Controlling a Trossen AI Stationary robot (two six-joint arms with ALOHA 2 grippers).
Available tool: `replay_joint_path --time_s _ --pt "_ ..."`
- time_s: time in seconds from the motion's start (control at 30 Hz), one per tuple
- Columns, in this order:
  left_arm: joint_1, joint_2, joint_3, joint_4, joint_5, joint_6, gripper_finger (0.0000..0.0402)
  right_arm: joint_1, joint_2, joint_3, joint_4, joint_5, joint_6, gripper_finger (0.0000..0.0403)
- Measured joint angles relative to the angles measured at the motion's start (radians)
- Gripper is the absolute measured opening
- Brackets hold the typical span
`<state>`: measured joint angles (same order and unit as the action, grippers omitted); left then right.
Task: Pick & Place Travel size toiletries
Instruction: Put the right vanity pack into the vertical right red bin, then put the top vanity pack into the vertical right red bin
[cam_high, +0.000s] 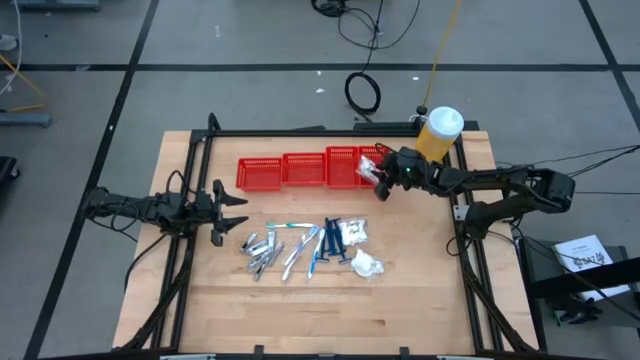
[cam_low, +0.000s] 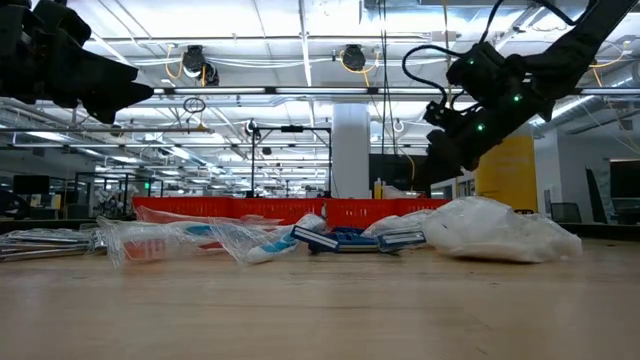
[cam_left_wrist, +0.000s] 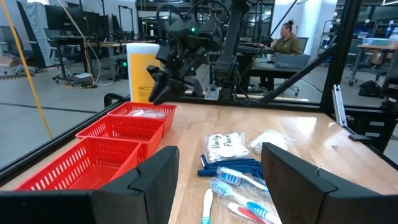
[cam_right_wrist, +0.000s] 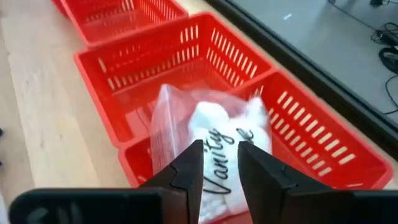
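The travel size toiletries lie in a heap mid-table: silvery tubes (cam_high: 258, 250), toothbrushes (cam_high: 300, 243), dark-blue razors (cam_high: 333, 240) and two white clear-wrapped packets (cam_high: 354, 232) (cam_high: 367, 265). My right gripper (cam_right_wrist: 219, 146) hovers over the rightmost red basket (cam_right_wrist: 323, 149), shut on another packet (cam_right_wrist: 217, 124) printed "Vanity". The same right gripper (cam_high: 383, 183) is near the table's far right. My left gripper (cam_high: 228, 205) is open above the table's left side, level with the tubes and touching nothing. Its fingers also frame the heap (cam_left_wrist: 236, 168) in the left wrist view. My right gripper pinches the packet between its two fingers, on the clear wrap (cam_right_wrist: 214, 138) at the packet's end nearest the wrist. The fingers slant down at it from the table's right. The packet is lifted clear and hangs beyond the fingertips, over the basket's inner wall.
Several red mesh baskets (cam_high: 300, 170) stand in a row along the far side. A big yellow white-capped bottle (cam_high: 438, 135) stands at the far right corner, just behind my right arm. A black frame (cam_high: 190, 190) edges the table. A person (cam_left_wrist: 287, 38) sits in the room beyond.
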<state>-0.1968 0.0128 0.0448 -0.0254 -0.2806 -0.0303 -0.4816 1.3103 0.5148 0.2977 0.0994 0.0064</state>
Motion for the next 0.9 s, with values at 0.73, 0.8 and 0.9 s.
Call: replay_joint_path --time_s 0.73,0.8,0.9 --pt "0.000 0.000 0.000 0.000 0.000 0.000 0.0225 0.327 -0.241 0.004 -0.167 -0.088 0.010 0.0107" --pt "0.000 0.000 0.000 0.000 0.000 0.000 0.0225 0.435 -0.199 -0.038 -0.108 -0.100 0.082 0.0128" --pt "0.000 0.000 0.000 0.000 0.000 0.000 0.0225 0.585 -0.089 -0.091 0.087 -0.008 0.120 0.0170"
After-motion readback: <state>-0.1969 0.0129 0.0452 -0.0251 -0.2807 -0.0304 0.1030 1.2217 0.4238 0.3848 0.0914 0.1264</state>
